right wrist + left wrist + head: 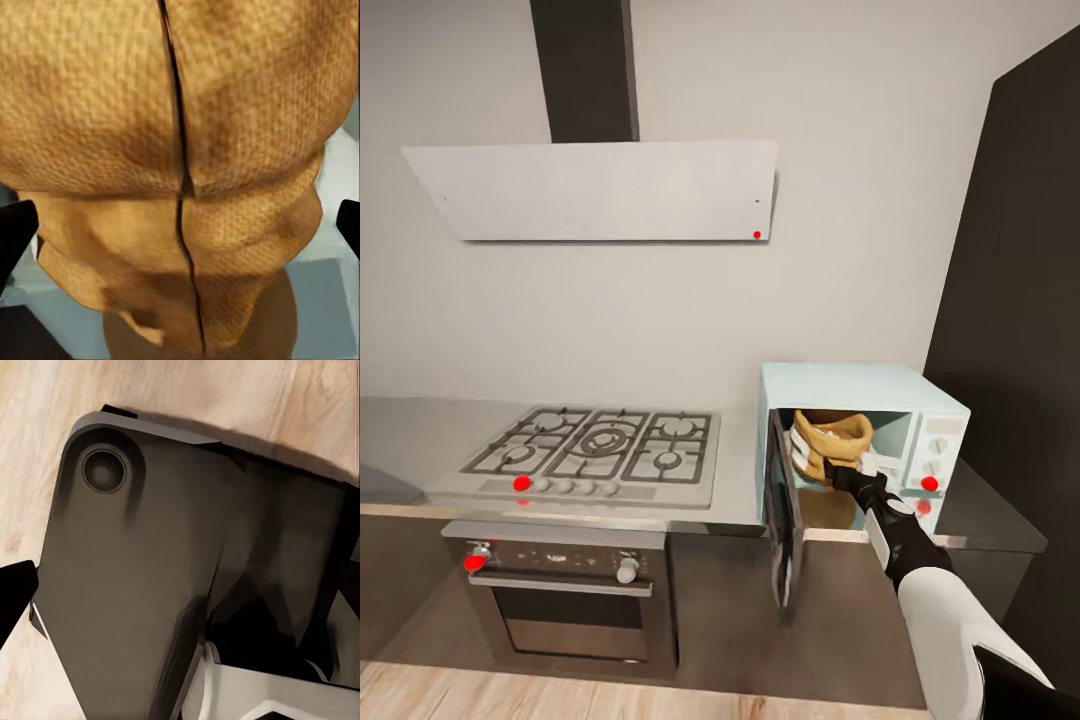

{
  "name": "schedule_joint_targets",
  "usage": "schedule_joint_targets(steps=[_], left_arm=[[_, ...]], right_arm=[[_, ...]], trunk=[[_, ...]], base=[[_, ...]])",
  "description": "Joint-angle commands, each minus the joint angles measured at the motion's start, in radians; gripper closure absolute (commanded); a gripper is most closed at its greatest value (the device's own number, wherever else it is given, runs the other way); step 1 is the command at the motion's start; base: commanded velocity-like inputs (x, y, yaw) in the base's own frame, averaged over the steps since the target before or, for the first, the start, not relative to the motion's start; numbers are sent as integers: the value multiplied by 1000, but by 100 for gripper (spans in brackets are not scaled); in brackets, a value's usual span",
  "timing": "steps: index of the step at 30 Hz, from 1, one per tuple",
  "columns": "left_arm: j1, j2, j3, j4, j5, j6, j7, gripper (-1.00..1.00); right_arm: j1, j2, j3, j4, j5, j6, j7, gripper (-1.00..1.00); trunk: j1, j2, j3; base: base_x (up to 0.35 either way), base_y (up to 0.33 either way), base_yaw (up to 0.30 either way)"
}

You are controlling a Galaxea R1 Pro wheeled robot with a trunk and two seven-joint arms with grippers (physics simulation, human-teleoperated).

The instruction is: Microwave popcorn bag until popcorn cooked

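While the right gripper (pixel 847 470) reaches through the open door (pixel 783 520) of the mint-blue microwave (pixel 860 385), the popcorn bag (pixel 830 440) sits just ahead of it inside the cavity. In the right wrist view the tan sack (pixel 180 150) lies between the two dark fingertips (pixel 15 236), which stand wide at either side of it; whether they press the cloth or have let go I cannot tell.

The main risk, as I judge it, is the bag toppling as the arm backs out: it appears tilted toward the door, and a soft sack snagged by a fingertip could roll over and spill its kernels, or be dragged onto the sill so the door will not shut. The forearm could also knock the hanging door.

Coarse woven burlap covers the bag, bulging in rounded folds with a dark seam down its middle. Smooth pale panels form the oven's box, and its door is dark glass. Beyond it the grey countertop (pixel 420 430) is glossy.

The left gripper's state cannot be told.
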Motion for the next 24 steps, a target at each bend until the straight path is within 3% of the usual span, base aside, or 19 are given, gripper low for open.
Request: schedule_joint_targets(steps=[1, 18, 24], left_arm=[[0, 0, 3, -1, 4, -2, -1, -100], [0, 1, 3, -1, 3, -2, -1, -100], [0, -1, 5, -1, 4, -2, -1, -100]], right_arm=[[-1, 1, -8, 0, 9, -3, 6, -100], [-1, 6, -8, -4, 9, -3, 5, -100], [-1, 4, -7, -3, 11, -1, 9, -100]], trunk=[[1, -1, -1], [1, -1, -1], [1, -1, -1]], base=[[246, -164, 0], [246, -165, 0], [-16, -37, 0]])
